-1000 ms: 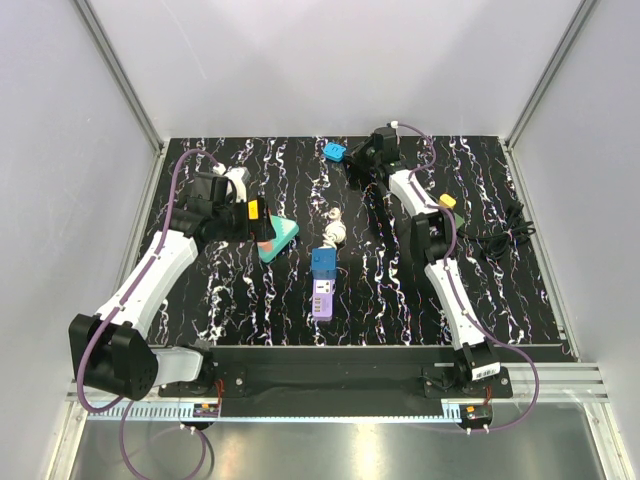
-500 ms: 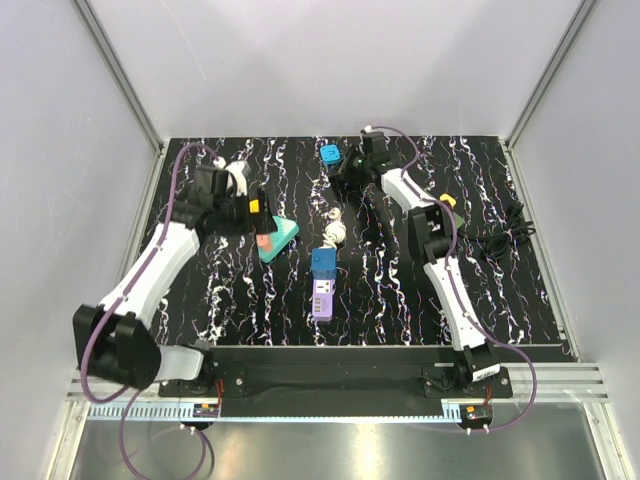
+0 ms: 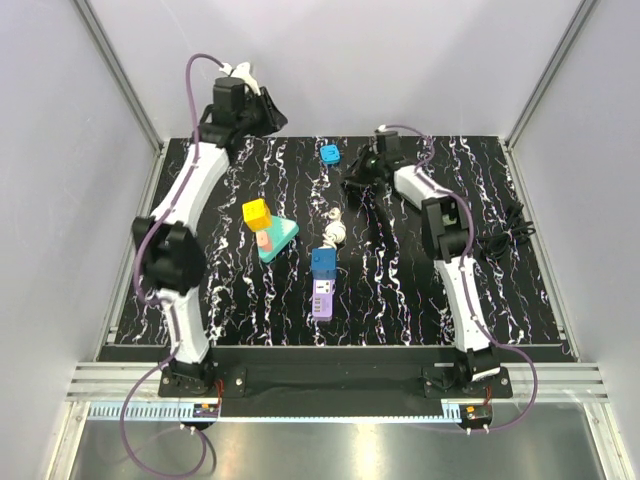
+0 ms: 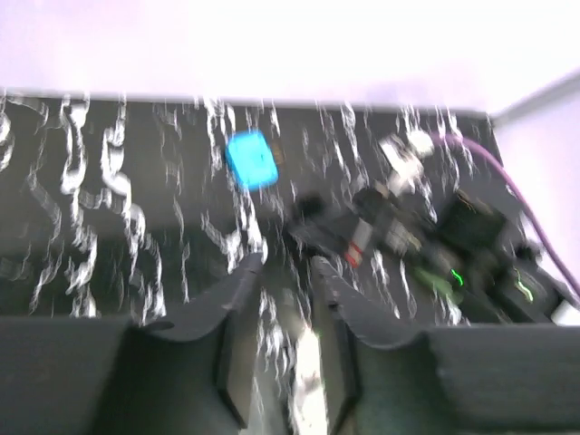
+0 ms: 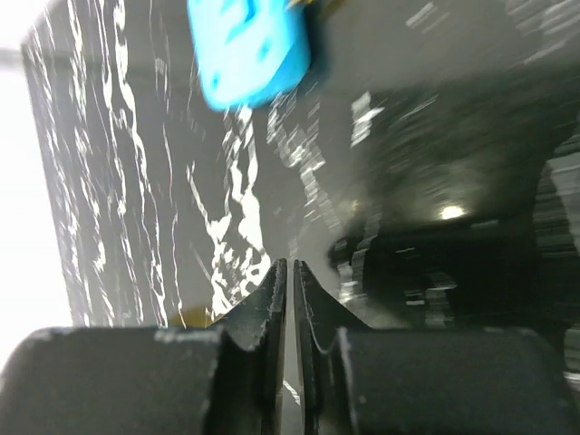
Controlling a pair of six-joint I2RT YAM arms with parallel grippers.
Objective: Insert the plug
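Plug (image 3: pixel 330 153), a small blue block, lies flat on the black marbled table (image 3: pixel 400 300), well beyond the purple socket strip (image 3: pixel 322 297) and near the back edge. We see the right gripper (image 5: pixel 288 265) also beyond the strip, slightly to its right, low over the table, its fingers pressed together on nothing. The left gripper (image 4: pixel 285 267) hangs high, up and left of the strip, with its fingers slightly apart and empty. A blue box (image 3: pixel 323 262) sits at the strip's far end, and a teal wedge (image 3: pixel 280 238) lies to the strip's left.
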